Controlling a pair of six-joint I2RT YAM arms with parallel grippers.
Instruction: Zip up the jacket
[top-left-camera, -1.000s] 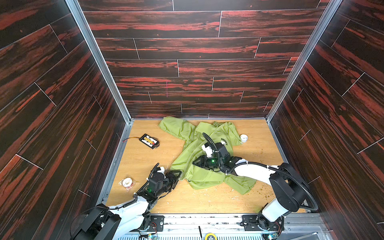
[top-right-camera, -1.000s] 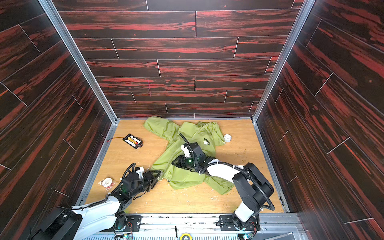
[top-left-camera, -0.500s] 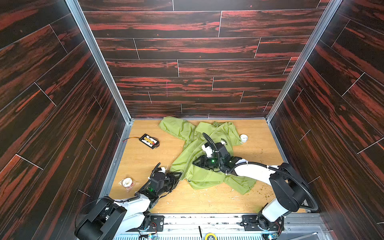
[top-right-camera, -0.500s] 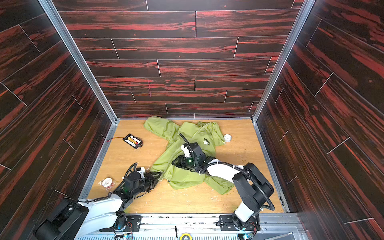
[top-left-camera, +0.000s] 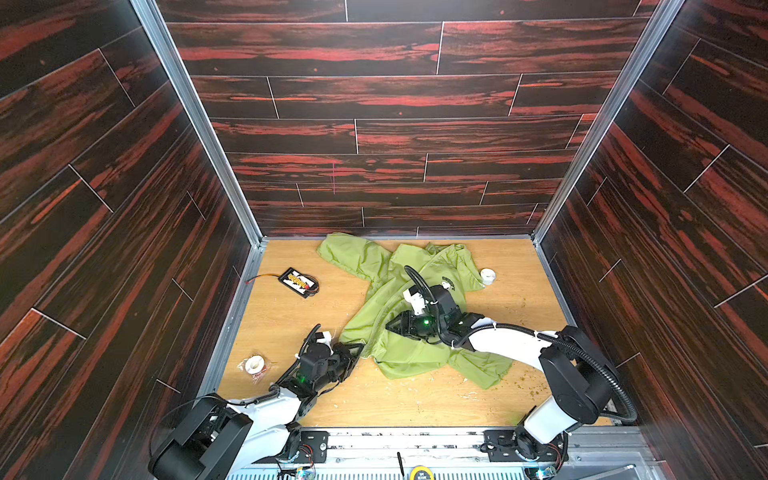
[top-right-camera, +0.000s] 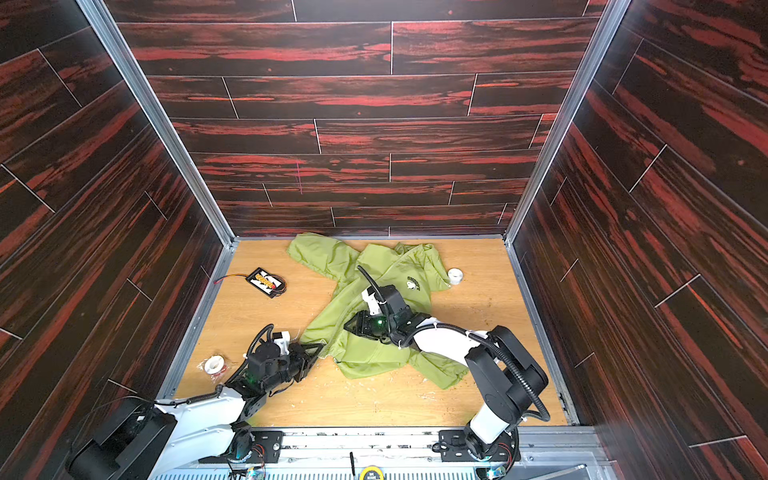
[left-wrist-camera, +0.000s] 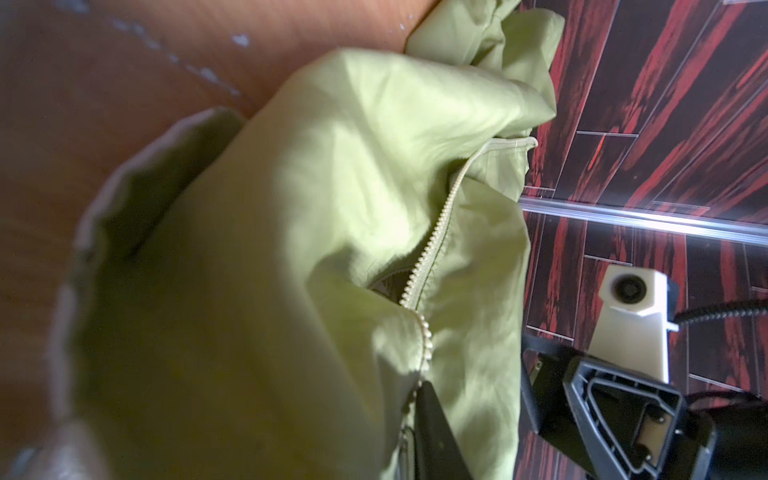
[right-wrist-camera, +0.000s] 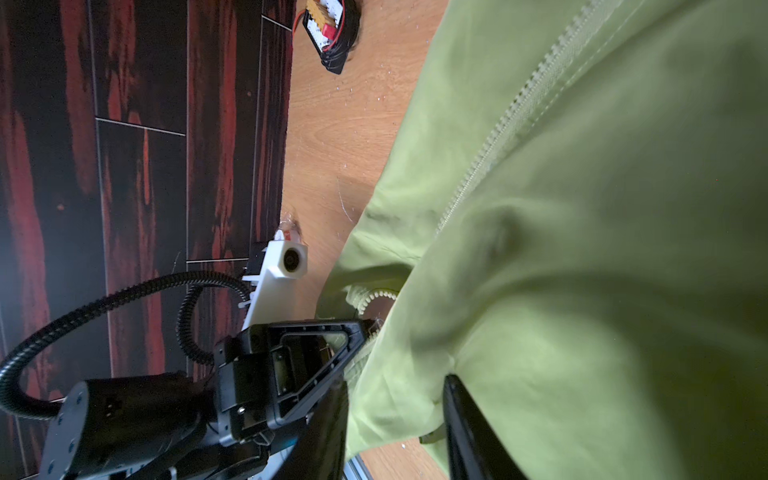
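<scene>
Across the middle and far part of the wooden tabletop the jacket lies crumpled, chest logo up; the left gripper is pinched on its near-left hem beside the zipper, and the right gripper is partly open at its front

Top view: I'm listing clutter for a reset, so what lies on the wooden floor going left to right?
In a top view: white tape roll → black device with wires → jacket → small white roll.
</scene>
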